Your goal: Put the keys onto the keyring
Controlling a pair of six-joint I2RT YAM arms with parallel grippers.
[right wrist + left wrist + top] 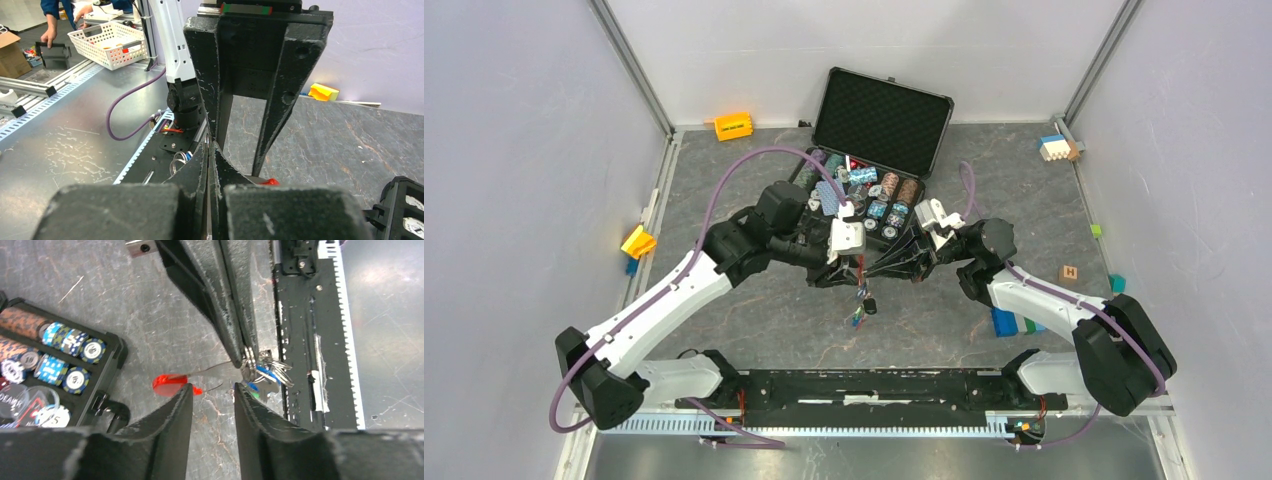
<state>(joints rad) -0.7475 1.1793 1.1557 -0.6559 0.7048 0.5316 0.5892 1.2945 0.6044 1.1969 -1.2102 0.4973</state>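
Right hand [245,356] pinching thin red-fobbed keyring [170,384] mid-frame, blue and green keys [267,376] bunched alongside its fingertips, left hand [212,390] spread apart below.

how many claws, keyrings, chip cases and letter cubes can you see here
claws: 2, left claw, right claw
keyring: 1
chip case: 1
letter cube: 1
total: 5
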